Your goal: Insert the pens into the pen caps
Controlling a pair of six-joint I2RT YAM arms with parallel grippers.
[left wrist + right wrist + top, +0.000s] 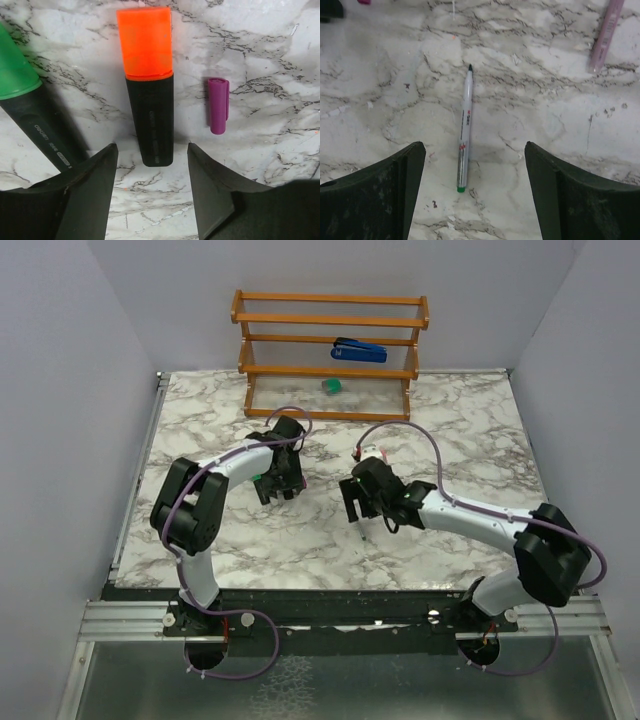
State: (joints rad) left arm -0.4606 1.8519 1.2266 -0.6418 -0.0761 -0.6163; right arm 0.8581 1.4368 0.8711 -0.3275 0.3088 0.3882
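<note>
In the left wrist view a stubby black marker with an orange cap end [148, 90] lies straight ahead of my open left gripper [152, 152], its black butt just beyond the fingertips. A second black marker with a green end [25, 100] lies at the left. A loose magenta-purple cap [218, 105] lies to the right. In the right wrist view a thin grey pen [464, 145], black tip pointing away, lies between the fingers of my open right gripper [475, 150]. A thin pink pen [605, 35] lies at the top right. Both grippers [278, 490] [358, 515] hover low over the table.
A wooden rack [330, 340] stands at the back, with a blue stapler [358, 350] on a shelf and a green block [332, 386] behind its clear front. The marble table [470, 430] is walled on both sides.
</note>
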